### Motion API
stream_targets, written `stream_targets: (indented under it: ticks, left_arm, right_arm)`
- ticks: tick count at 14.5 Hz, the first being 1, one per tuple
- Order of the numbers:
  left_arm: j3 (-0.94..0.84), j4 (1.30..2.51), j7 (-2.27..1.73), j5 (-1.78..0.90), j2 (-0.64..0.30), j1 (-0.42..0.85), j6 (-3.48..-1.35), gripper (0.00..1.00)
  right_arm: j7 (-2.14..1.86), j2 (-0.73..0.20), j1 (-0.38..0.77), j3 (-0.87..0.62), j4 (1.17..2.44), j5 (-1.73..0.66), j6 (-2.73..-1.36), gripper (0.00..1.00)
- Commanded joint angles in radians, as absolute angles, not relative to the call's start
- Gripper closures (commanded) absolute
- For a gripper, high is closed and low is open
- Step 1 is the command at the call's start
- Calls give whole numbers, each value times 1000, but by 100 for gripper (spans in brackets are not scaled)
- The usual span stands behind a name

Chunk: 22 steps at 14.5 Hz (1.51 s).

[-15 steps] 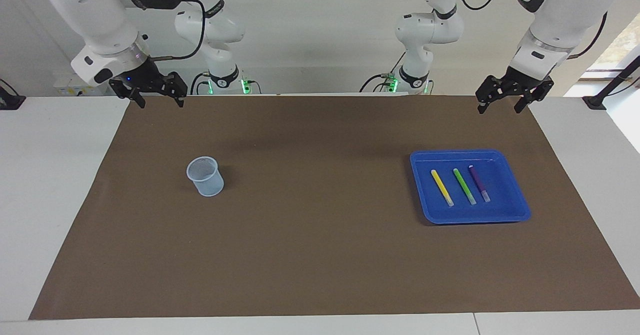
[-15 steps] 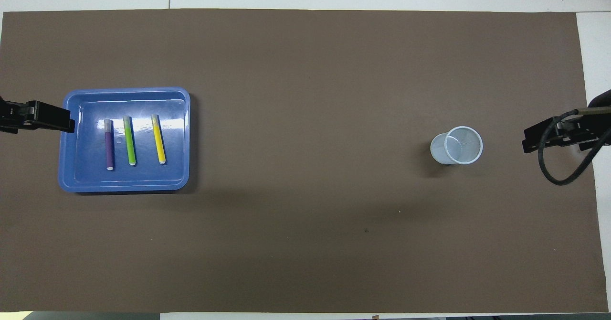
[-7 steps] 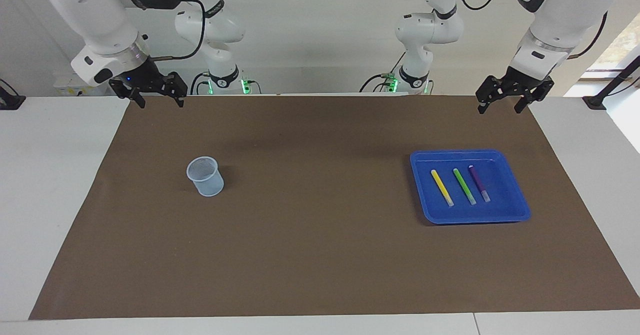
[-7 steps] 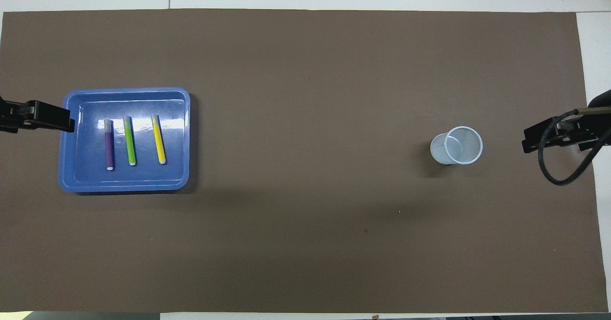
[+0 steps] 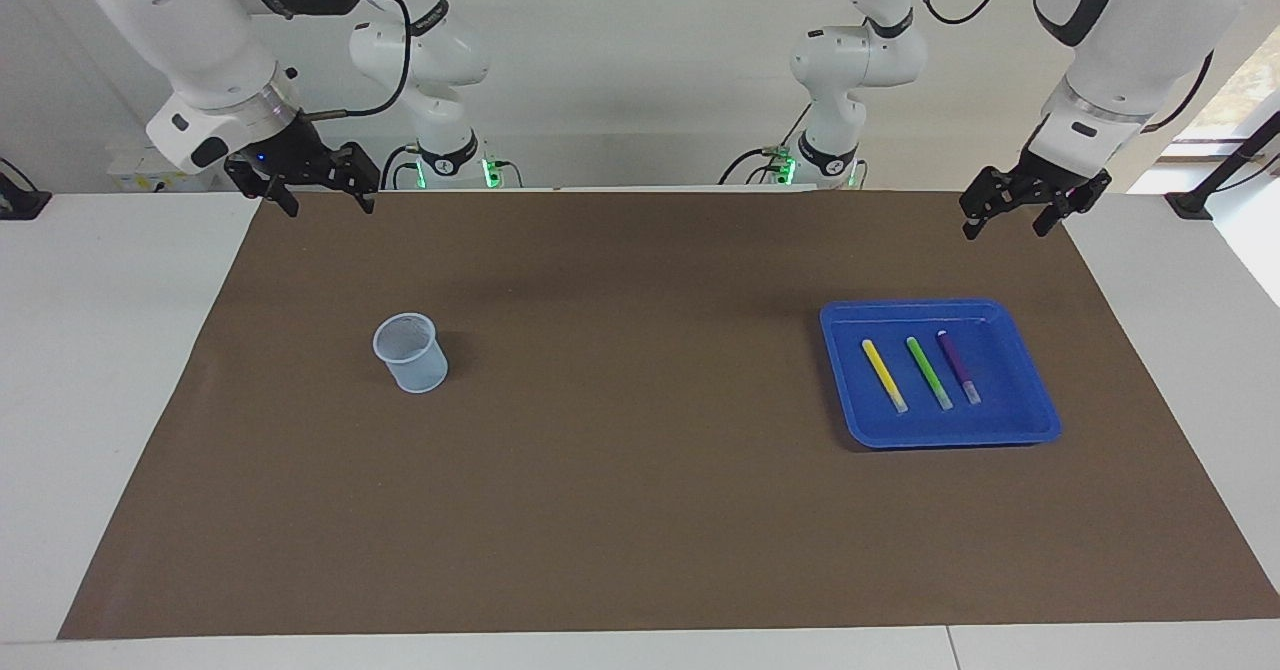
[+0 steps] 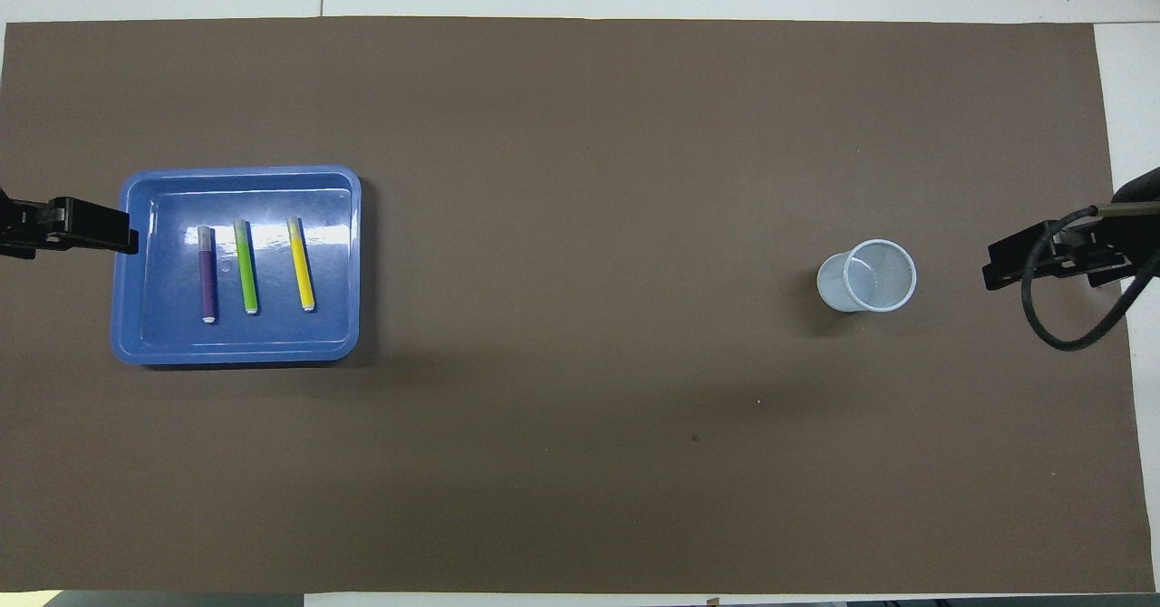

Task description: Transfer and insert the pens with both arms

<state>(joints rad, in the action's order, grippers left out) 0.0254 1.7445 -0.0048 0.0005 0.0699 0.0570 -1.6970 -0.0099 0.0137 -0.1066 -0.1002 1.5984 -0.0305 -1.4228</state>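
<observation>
in the overhead view both arms are cut off by the frame edges, only black gripper tips showing at mid left and mid right. in the facing view the left gripper (image 5: 1012, 218) hangs at upper right, fingers spread apart, empty; the right gripper (image 5: 325, 197) at upper left, likewise spread and empty. a glossy blue tray (image 5: 1035, 420) with rounded corners, right of centre, holds three slim pens side by side: yellow pen (image 5: 884, 375), green pen (image 5: 929, 372), purple pen (image 5: 958, 366). a translucent ribbed cup (image 5: 410, 352) stands upright on the matte brown mat (image 5: 640, 510).

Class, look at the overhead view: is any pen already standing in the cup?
No, the cup is empty; all three pens lie in the blue tray.
</observation>
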Motion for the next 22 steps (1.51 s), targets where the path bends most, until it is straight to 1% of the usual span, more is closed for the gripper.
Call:
stream_targets:
  ticks: [1, 4, 7, 10, 13, 14, 15, 17, 18, 20, 21, 22]
  left_arm:
    - [28, 1907, -2, 11, 149, 22, -1813, 0]
    - [28, 1920, -2, 11, 80, -9, -1865, 0]
    - [28, 1927, 14, 11, -38, -50, -1959, 0]
    - [28, 1927, 75, 9, -167, -67, -2095, 0]
    - [28, 1927, 81, 11, -257, -87, -2210, 0]
    - [26, 1922, 86, 11, -288, -92, -2224, 0]
    - [26, 1921, 97, 11, -304, -100, -2226, 0]
    - [18, 1919, 97, 5, -334, -100, -2226, 0]
    - [18, 1921, 97, -15, -337, -94, -2221, 0]
    - [17, 1925, 97, -41, -339, -100, -2198, 1]
    - [15, 1924, 97, -51, -339, -101, -2183, 2]
    - [15, 1922, 95, -67, -339, -98, -2165, 4]
  right_arm:
    - [-38, 23, -123, -110, 1605, -49, -1417, 0]
    - [-40, 34, -109, -123, 1612, -57, -1413, 0]
    - [-38, 41, -138, -117, 1646, -303, -1428, 0]
    - [-35, 67, -137, -118, 1701, -400, -1474, 0]
    - [-35, 149, -129, -118, 1879, -570, -1601, 0]
    - [-35, 176, -114, -124, 1934, -622, -1655, 0]
    - [-34, 187, -83, -124, 1959, -641, -1686, 0]
    - [18, 189, -6, -126, 1967, -650, -1742, 0]
    - [84, 189, 44, -126, 1973, -672, -1782, 0]
    - [193, 210, 122, -126, 2034, -757, -1915, 0]
    - [207, 222, 150, -126, 2064, -787, -1968, 0]
    - [209, 227, 158, -126, 2078, -798, -1992, 0]
